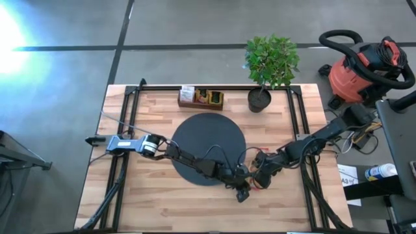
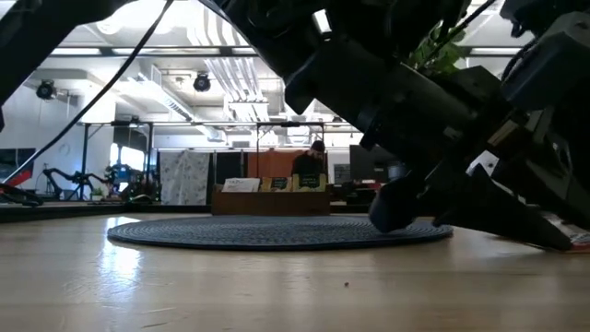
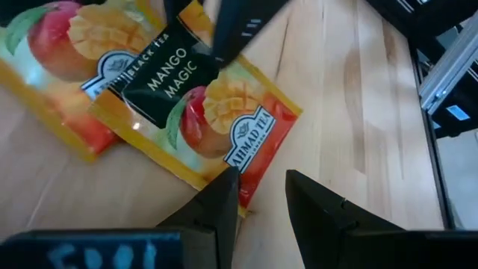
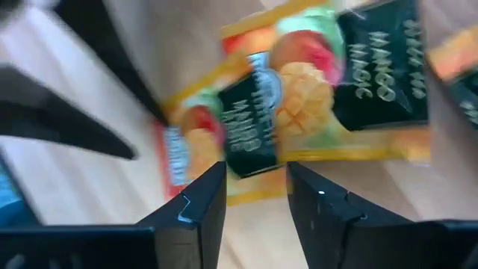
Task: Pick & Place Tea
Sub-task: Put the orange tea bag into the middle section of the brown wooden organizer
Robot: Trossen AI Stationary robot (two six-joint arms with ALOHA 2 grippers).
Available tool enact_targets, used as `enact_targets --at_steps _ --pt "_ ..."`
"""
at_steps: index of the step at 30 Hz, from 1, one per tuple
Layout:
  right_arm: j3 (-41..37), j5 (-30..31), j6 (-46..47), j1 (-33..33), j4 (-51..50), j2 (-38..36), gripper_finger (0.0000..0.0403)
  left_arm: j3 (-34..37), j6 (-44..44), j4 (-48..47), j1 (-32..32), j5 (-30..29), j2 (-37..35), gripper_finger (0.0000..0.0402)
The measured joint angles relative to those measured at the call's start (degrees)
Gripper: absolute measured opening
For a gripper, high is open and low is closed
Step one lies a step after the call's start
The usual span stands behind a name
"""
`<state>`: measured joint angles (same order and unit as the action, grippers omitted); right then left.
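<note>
Tea sachets (image 3: 202,112) lie overlapping flat on bench (image 1: 156,201) beside black mat (image 1: 208,140); L gripper (image 3: 261,205) & R gripper (image 4: 256,198), jaws spread, empty, hover low, prob. to separate one sachet.

One camera looks straight down on the whole table (image 1: 156,201), one peeks low across it, and both wrist cameras look closely at the same tea packets (image 3: 205,112).
</note>
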<state>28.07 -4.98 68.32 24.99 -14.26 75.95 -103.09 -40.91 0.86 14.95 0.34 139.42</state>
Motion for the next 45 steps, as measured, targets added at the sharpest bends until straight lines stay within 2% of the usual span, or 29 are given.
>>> enact_targets --at_steps 5,13,18,27,36,39,42,45 --pt "0.2 -1.5 1.8 0.0 0.3 -0.4 0.0137 0.0 -0.1 -0.2 -0.3 -4.0 0.1 0.0117" --pt "0.3 -1.5 1.8 0.0 0.5 -0.5 0.0131 0.1 1.0 -0.3 -1.2 -4.6 0.1 0.0117" --pt "0.3 -1.7 2.0 0.0 0.3 -0.5 0.0102 0.2 1.2 -0.4 -1.4 -4.6 0.1 0.0117" --pt "0.4 0.0 2.0 0.0 -2.0 -0.5 0.0016 0.2 1.9 -0.4 -1.1 -4.6 0.1 0.0117" --pt "3.7 0.1 -2.9 0.0 -3.4 -0.7 0.0009 0.4 1.7 -1.8 0.2 -4.7 -0.8 0.0117" --pt "6.6 1.2 -6.3 0.0 -6.8 -1.2 0.0008 0.5 0.7 -5.5 0.5 -5.2 -2.6 0.0117" --pt "9.8 4.1 -9.8 0.0 -12.9 -1.7 0.0008 0.6 0.0 -13.3 1.2 -9.0 -5.1 0.0117" --pt "13.4 7.3 -14.3 0.0 -17.8 -1.7 0.0008 1.4 -0.4 -20.5 2.7 -17.7 -8.6 0.0117"
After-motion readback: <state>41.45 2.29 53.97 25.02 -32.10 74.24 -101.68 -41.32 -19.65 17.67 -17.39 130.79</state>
